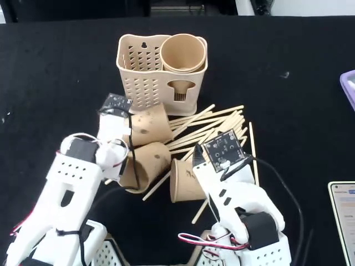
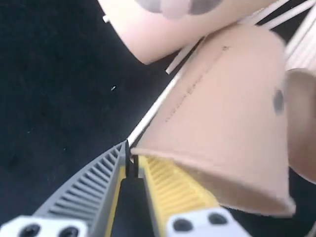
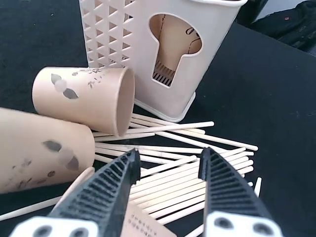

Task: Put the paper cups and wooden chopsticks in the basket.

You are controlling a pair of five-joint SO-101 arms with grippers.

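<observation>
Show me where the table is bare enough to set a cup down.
Bare table left of the basket and right of the chopsticks, out to the purple object. Crowded in front of the basket: three lying paper cups and the chopsticks, between both arms.

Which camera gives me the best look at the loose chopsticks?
High view: most of the chopsticks pile shows, fanned out near the basket. Right wrist view shows the nearer sticks close, past the open right gripper. Left wrist view catches a couple of sticks beside a cup.
</observation>
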